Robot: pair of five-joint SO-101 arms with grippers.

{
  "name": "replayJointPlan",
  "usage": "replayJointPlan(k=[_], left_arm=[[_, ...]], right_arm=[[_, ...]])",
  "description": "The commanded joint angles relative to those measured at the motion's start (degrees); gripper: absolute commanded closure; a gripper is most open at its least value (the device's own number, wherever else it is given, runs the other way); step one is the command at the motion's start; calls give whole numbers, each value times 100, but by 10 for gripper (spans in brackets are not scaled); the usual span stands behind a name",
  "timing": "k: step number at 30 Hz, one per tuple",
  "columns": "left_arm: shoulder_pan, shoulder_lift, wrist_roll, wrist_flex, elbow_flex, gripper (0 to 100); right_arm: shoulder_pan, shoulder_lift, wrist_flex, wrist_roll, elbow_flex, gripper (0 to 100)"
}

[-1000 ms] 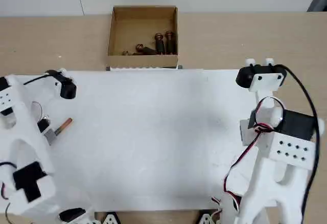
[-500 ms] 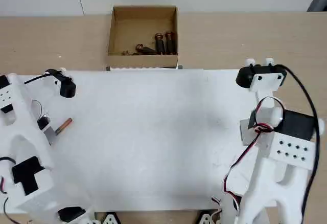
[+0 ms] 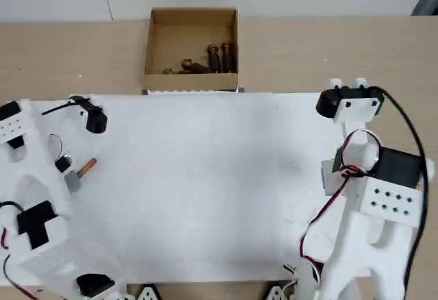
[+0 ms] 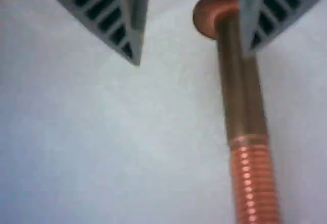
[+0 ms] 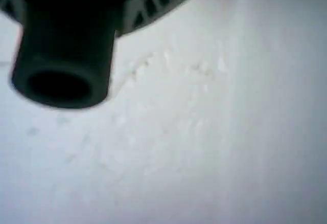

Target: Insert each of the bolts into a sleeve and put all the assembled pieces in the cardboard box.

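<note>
High view first: at the left edge of the white mat point(image 3: 205, 190) the left gripper point(image 3: 68, 177) sits low with a copper bolt point(image 3: 85, 168) poking out from it. Seen from the left wrist view, its fingers point(image 4: 130, 29) stand apart, and the bolt's head end lies beneath one of them. Farther along, at the mat's back edge, the cardboard box point(image 3: 193, 81) holds several assembled pieces point(image 3: 219, 57). On the right, the right gripper point(image 5: 69, 9) is clamped on a black sleeve point(image 5: 64, 75), held just above the mat.
</note>
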Motion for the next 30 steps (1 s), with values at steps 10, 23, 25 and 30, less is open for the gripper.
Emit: replayJointPlan(k=[10, 23, 25, 30], left_arm=[[26, -9, -44, -484, -189, 852], [70, 747, -44, -589, -189, 906], [70, 888, -44, -589, -189, 942], [88, 1064, -35, -299, -189, 994]], right_arm=[[31, -101, -31, -26, -26, 995], [31, -101, -31, -26, -26, 995], [31, -101, -31, -26, -26, 995], [22, -101, -31, -18, -26, 995]])
